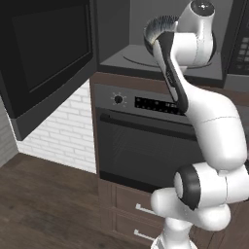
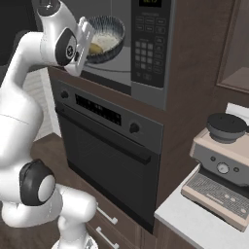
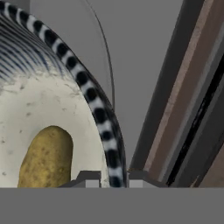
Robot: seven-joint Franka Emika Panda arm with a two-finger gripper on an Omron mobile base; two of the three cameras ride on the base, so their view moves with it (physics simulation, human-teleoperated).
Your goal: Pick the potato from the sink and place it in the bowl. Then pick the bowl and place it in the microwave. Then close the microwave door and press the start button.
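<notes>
The two-finger dark-tipped gripper (image 3: 113, 178) pinched the rim of the round, blue-grey-and-white streaked bowl (image 2: 104, 39), one fingertip inside the rim and one outside. The small oblong yellow-tan potato (image 3: 46, 158) lay on the bowl's pale inside. The bowl was held at the mouth of the dark built-in microwave (image 2: 151, 48), above its round glass turntable (image 1: 138, 59). The large black microwave door (image 1: 46, 53) stood swung open to the left, above the black oven (image 2: 114, 160).
</notes>
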